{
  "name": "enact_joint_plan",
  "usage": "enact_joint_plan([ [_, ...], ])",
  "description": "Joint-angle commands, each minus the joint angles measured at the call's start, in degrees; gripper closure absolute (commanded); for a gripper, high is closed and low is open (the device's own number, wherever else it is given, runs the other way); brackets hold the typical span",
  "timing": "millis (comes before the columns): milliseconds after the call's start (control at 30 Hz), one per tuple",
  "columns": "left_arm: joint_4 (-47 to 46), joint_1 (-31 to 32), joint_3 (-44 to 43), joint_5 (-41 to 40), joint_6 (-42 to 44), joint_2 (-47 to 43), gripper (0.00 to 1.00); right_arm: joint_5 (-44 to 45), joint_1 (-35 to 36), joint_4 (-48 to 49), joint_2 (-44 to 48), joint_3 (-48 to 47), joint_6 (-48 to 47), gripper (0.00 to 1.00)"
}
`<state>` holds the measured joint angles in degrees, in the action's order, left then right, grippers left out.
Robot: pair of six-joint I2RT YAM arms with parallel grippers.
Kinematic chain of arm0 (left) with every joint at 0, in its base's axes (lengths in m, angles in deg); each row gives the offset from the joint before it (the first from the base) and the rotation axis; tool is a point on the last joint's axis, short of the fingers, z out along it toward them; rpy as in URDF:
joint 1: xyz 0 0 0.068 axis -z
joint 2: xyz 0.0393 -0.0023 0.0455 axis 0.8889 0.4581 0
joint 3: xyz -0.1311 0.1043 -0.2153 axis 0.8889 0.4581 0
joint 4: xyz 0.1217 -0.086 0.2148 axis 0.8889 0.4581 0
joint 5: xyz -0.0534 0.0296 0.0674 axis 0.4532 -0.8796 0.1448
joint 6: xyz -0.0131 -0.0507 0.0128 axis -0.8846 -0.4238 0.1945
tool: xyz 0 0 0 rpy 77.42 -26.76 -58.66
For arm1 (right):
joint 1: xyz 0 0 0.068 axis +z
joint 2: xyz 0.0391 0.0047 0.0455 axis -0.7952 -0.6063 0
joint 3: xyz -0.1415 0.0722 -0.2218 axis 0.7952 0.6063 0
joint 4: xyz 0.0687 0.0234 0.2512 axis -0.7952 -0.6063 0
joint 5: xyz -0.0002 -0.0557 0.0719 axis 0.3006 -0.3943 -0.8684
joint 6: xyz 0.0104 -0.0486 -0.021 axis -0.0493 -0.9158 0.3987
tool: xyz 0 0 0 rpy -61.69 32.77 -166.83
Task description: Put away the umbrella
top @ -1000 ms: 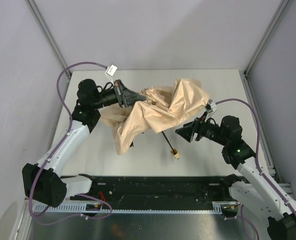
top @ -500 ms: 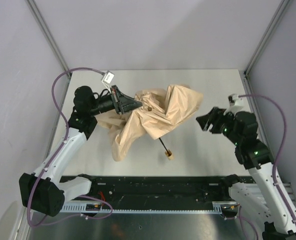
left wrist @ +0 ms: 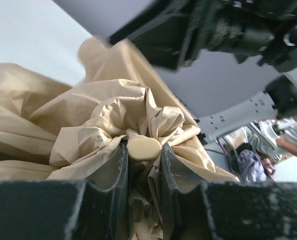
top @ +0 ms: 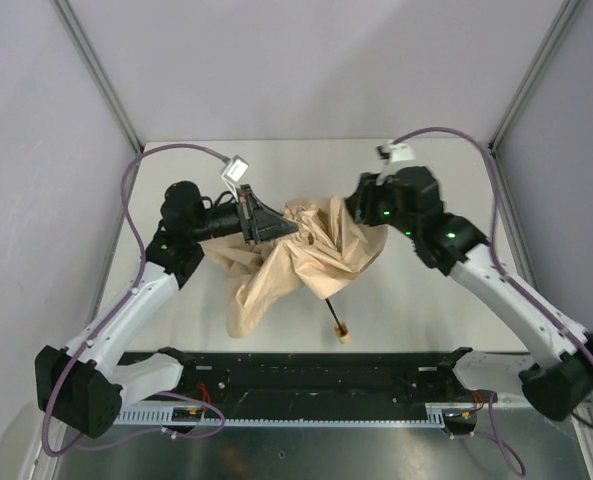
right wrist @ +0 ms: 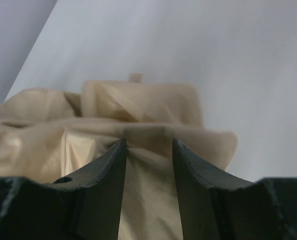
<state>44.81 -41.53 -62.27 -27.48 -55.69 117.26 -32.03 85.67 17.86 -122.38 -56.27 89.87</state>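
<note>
Currently the left gripper is clenched on the umbrella, its fingers pinching the pale round cap and the tan fabric bunched around it. Crumpled canopy spreads ahead of and below this gripper onto the table. The black shaft and wooden handle project from beneath the fabric, back toward the arm bases. The right gripper stands at the canopy's opposite side, jaws parted with a fabric fold between them; whether they pinch it cannot be determined
</note>
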Motion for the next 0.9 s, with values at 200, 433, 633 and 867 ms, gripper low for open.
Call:
enact_joint_plan([
  [200, -3.5, 6.5, -5.9, -0.3, -2.1, 2.5, 1.00, -13.1, 7.8, 14.0, -8.9, -4.9, 4.9, 0.55],
  [433, -3.6, 4.1, -6.2, 3.5, -3.7, 4.2, 1.00, -12.3, -3.0, -0.9, 1.2, -4.8, -4.4, 0.32],
  [633, -3.7, 0.8, -5.6, 4.5, -5.9, 5.0, 1.00, -18.1, -4.8, -7.7, 9.3, -4.5, -8.2, 0.09],
  [867, -3.7, 0.4, -5.9, 6.6, -6.7, 5.9, 1.00, -33.5, -3.6, -0.4, 11.8, 2.7, -5.7, 0.05],
])
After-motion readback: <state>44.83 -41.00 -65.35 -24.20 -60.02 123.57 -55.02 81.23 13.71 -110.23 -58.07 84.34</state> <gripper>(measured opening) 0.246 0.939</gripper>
